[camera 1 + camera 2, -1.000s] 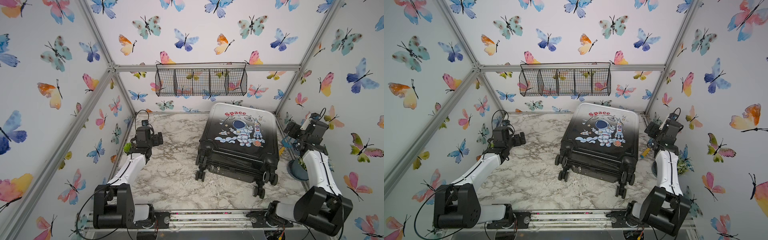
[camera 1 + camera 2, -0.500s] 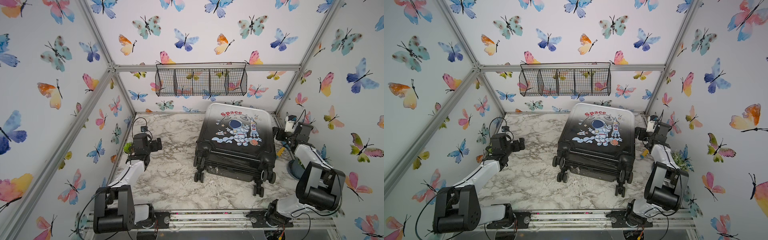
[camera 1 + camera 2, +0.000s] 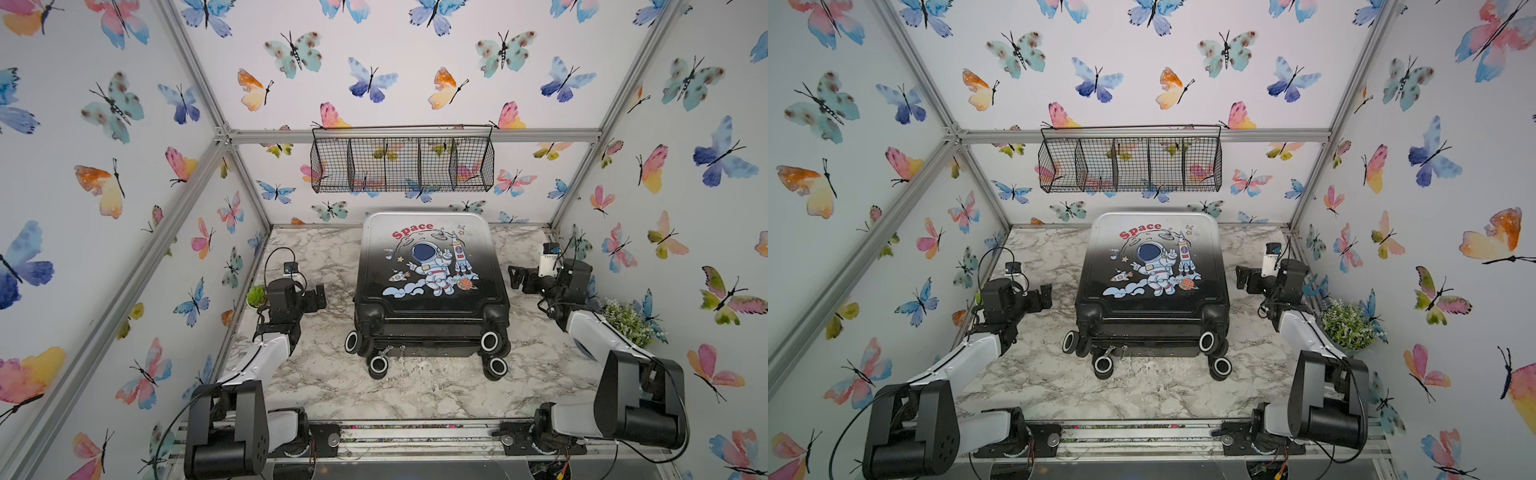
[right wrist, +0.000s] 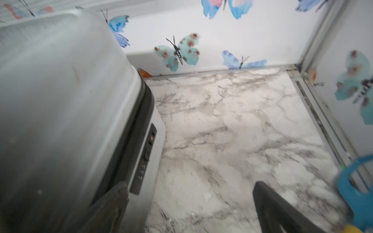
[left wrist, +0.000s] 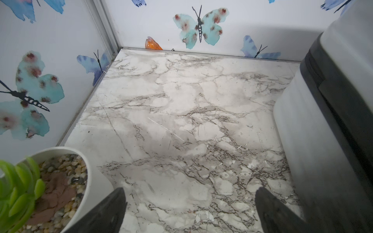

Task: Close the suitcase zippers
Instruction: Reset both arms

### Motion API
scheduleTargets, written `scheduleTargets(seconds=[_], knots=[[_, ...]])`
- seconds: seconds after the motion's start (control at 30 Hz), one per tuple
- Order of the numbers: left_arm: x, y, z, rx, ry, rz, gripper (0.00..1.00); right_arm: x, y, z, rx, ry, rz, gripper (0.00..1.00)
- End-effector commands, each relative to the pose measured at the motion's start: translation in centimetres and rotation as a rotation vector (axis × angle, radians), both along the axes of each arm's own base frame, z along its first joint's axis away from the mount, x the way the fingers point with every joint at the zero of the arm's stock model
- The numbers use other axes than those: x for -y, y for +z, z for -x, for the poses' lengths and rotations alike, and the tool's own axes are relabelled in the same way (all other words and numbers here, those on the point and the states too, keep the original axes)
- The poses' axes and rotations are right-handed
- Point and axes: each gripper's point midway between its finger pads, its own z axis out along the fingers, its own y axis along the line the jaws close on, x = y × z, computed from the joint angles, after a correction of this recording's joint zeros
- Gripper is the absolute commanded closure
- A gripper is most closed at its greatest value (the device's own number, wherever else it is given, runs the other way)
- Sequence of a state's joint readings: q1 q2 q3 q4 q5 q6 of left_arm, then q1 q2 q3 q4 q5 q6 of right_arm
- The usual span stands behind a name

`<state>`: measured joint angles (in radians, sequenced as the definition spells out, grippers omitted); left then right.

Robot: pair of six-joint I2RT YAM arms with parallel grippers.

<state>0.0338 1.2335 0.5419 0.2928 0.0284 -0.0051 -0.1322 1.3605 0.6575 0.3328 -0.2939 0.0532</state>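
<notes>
Jaws spread wide and holding nothing on both left gripper (image 3: 319,296) and right gripper (image 3: 516,279), each just off one flank of the suitcase (image 3: 432,266). It lies flat, print up, mid-table (image 3: 324,374), wheels toward the arm bases. Shell judged stiff, slick and light enough to skid; take the zippers (image 5: 311,69) by the small pulls (image 3: 392,351) apparently dangling at the wheel end, bracing the shell.

One suitcase (image 3: 430,266), four white-rimmed wheels (image 3: 378,365) seen on it, two robot arms (image 3: 270,353), two tools, the left tool (image 3: 319,296) and the right tool (image 3: 516,279), one wire basket (image 3: 401,164), two potted plants, one small succulent (image 3: 257,295), one leafy bush (image 3: 625,320), one marble worktop (image 3: 415,395).
</notes>
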Motion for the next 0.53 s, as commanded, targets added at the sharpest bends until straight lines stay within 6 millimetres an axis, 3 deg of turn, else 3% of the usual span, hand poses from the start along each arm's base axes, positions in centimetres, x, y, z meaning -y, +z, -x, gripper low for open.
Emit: scheduleTargets(seconds=[0.0, 0.17, 0.27, 0.5], knots=[[-0.2, 1.8, -1.1, 0.094, 0.003, 0.008, 0.02, 2.4, 0.0, -0.4, 0.095, -0.145, 0.008, 0.01], [-0.7, 1.4, -1.8, 0.121, 0.027, -0.010, 0.02, 2.8, -1.2, 0.2, 0.162, -0.175, 0.006, 0.01], [-0.6, 0.5, -2.2, 0.120, 0.033, 0.014, 0.02, 2.3, -0.8, 0.0, 0.205, -0.137, -0.029, 0.01], [0.6, 1.0, -2.5, 0.147, -0.040, 0.025, 0.02, 2.0, -0.2, -0.1, 0.229, -0.113, -0.010, 0.01]])
